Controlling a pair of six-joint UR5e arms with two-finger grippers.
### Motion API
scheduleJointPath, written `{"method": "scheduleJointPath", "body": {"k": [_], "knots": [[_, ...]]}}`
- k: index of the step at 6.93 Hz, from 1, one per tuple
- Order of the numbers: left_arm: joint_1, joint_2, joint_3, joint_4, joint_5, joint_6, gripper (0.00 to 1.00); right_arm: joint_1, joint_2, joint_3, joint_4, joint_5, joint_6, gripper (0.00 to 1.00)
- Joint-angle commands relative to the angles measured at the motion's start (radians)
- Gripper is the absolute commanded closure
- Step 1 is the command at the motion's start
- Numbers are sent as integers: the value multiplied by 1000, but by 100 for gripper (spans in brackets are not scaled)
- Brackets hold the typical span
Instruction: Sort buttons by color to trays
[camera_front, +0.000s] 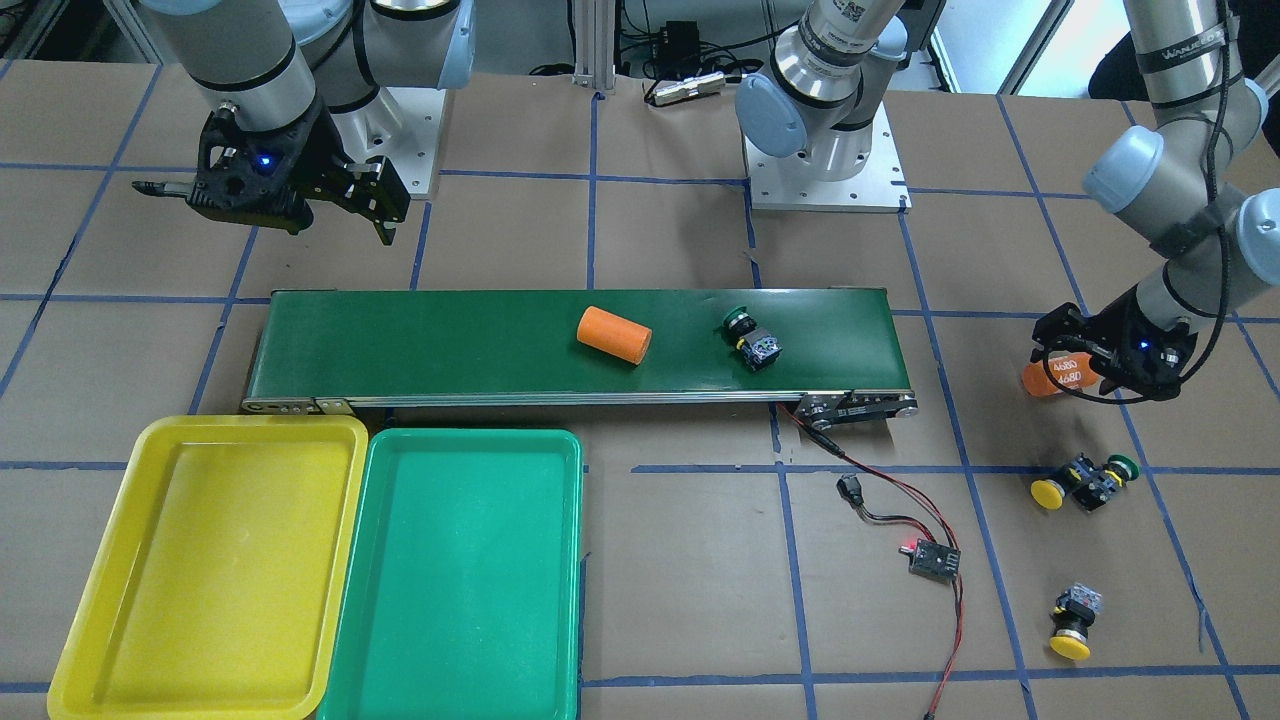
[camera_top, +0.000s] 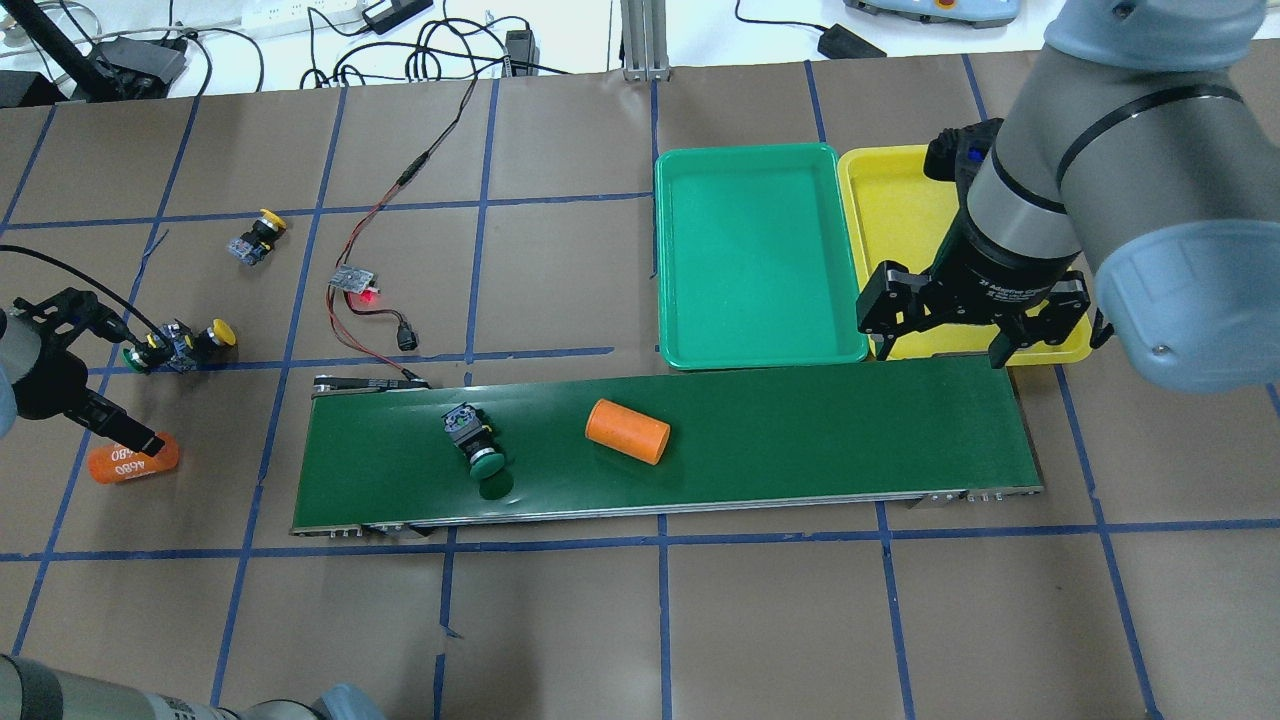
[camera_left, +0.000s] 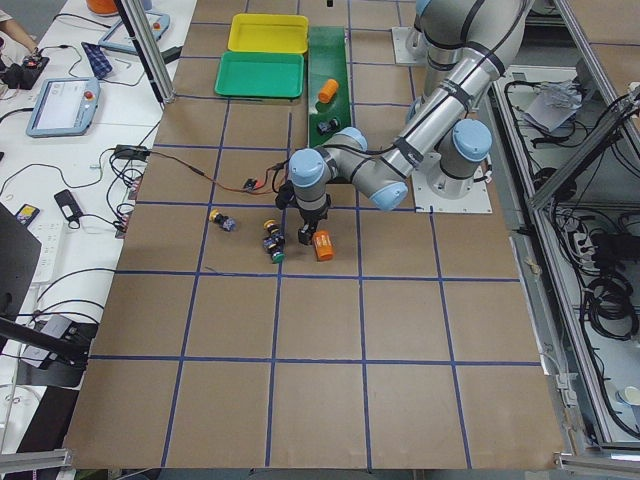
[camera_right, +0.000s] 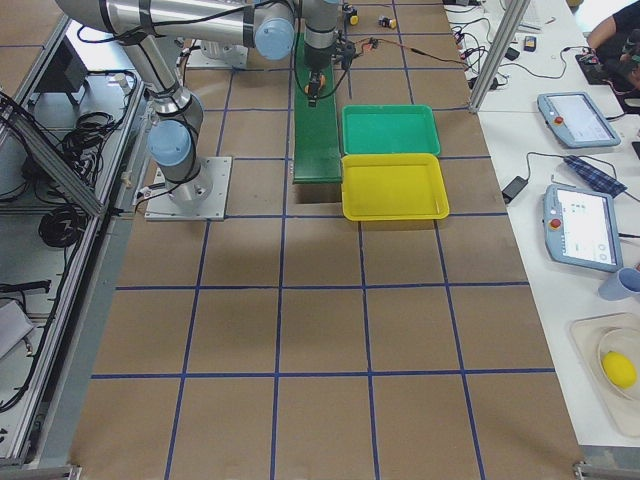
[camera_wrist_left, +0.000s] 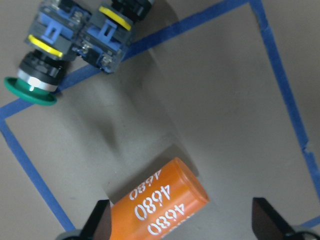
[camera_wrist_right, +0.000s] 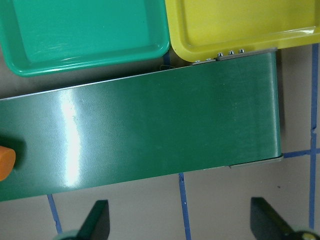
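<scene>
Yellow tray (camera_front: 230, 560) nearest us, green tray (camera_front: 460, 570) beside. Our left gripper (camera_wrist_left: 182, 225) gapes above 4680 cylinder (camera_wrist_left: 160, 205); right gripper (camera_top: 942, 352) spread wide above conveyor belt (camera_top: 800, 430).

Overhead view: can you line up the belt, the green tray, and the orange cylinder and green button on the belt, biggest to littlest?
1. conveyor belt
2. green tray
3. orange cylinder and green button: about alike, too close to rank.

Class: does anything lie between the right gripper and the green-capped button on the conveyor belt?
Yes: an orange cylinder lies on the belt between the green-capped button and the right gripper, which hangs open above the belt's other end.
</scene>
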Motion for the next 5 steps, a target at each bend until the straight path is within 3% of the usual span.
{"method": "scheduleJointPath", "body": {"k": [1, 2, 3, 4, 5], "knots": [[7, -40, -83, 213, -6, 70, 11, 0, -24, -2, 8, 2, 182, 0], [17, -45, -106, 260, 0, 88, 57, 2, -45, 4, 6, 6, 260, 0], [20, -19, -115, 247, 4, 92, 81, 3, -48, 4, -3, 11, 320, 0], [20, 1, -106, 162, -2, 72, 92, 5, -50, 4, -1, 9, 377, 0], [17, 45, -100, 89, -8, 12, 95, 5, -50, 4, 2, 9, 390, 0]]}}
